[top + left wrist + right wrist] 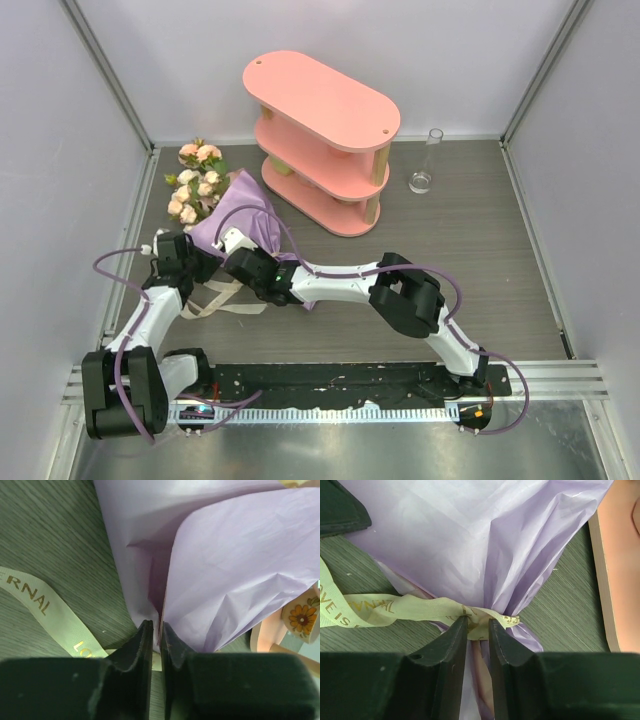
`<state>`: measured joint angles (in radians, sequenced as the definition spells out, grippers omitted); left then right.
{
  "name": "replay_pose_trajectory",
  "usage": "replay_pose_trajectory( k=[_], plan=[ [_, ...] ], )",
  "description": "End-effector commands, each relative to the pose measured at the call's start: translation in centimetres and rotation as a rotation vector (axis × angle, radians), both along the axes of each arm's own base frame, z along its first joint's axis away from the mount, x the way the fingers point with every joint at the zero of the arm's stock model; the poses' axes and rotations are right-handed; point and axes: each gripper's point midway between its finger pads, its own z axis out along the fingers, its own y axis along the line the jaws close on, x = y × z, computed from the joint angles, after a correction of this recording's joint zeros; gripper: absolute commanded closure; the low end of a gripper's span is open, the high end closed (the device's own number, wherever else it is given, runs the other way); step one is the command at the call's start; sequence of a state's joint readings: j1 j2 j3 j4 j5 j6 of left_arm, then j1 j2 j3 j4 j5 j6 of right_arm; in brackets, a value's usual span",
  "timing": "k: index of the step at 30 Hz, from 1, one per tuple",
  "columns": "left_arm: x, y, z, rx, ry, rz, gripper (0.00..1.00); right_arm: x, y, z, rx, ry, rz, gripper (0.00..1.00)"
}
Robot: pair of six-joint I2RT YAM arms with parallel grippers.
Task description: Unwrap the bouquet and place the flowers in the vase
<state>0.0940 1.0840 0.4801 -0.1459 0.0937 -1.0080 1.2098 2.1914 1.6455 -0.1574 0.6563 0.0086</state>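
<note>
My left gripper (156,625) pinches the purple paper (240,570) edge of the bouquet (225,205); my right gripper (477,621) is closing on the cream ribbon (395,607) knot.

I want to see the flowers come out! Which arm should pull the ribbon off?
Probably the right: the right claw straddles the ribbon knot. The left claw pinches the purple paper instead.

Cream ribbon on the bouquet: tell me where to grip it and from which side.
Probably the knot, where the ribbon bunches and stands proud at the purple paper's pinched neck. Come from the narrow end, as the right pincer does; the tails lie flat.
</note>
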Motion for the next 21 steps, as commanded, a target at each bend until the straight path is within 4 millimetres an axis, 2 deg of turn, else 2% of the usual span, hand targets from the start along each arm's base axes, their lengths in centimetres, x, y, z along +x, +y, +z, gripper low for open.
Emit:
replay_pose_trajectory(
  k=[1, 2, 4, 11, 13, 17, 21],
  plan=[
    [0.7, 1.0, 1.0, 0.051, -0.061, 0.026, 0.89, 0.5, 0.5, 1.4, 0.037, -0.027, -0.021, 0.75],
    [0.6, 1.1, 0.9, 0.056, -0.053, 0.030, 0.95, 0.5, 0.4, 1.4, 0.033, -0.029, -0.023, 0.78],
    [0.5, 1.2, 0.6, 0.058, -0.042, 0.032, 0.98, 0.5, 0.2, 1.6, 0.032, -0.030, -0.023, 0.85],
    [0.2, 1.2, 0.2, 0.060, -0.029, 0.036, 1.00, 0.5, 0.6, 2.6, 0.080, -0.031, -0.008, 0.99],
    [0.2, 1.3, 0.2, 0.060, -0.029, 0.040, 1.00, 0.9, 0.6, 2.6, 0.072, -0.049, -0.027, 0.99],
    [-0.1, 1.6, 0.0, 0.060, -0.013, 0.063, 1.00, 2.4, 0.6, 5.3, 0.094, -0.147, -0.072, 0.99],
    [-0.5, 2.2, -0.6, 0.081, 0.027, 0.096, 1.00, 3.6, -0.6, 7.4, 0.086, -0.217, -0.131, 0.99]
  ],
)
